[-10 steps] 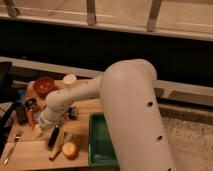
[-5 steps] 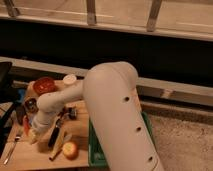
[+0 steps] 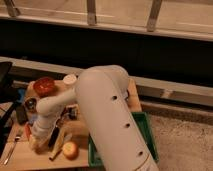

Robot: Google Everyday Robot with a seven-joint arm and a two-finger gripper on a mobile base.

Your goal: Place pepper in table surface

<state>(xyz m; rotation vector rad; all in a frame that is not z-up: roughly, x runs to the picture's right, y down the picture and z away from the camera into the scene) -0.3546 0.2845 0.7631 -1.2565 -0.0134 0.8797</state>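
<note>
One red bowl (image 3: 44, 86) at the far left of the bench (image 3: 25, 163) with one white cup (image 3: 70, 79) just right of it, plus one green tray (image 3: 148, 131) on the near right, half hidden by the arm, and I can't tell what's in any of them. The claw (image 3: 34, 144) is down at the near left with the red pepper (image 3: 27, 131) right against it, but I can't tell if it's gripped or loose. One apple (image 3: 70, 149) just right of that, one fork (image 3: 11, 150) to the left.
</note>
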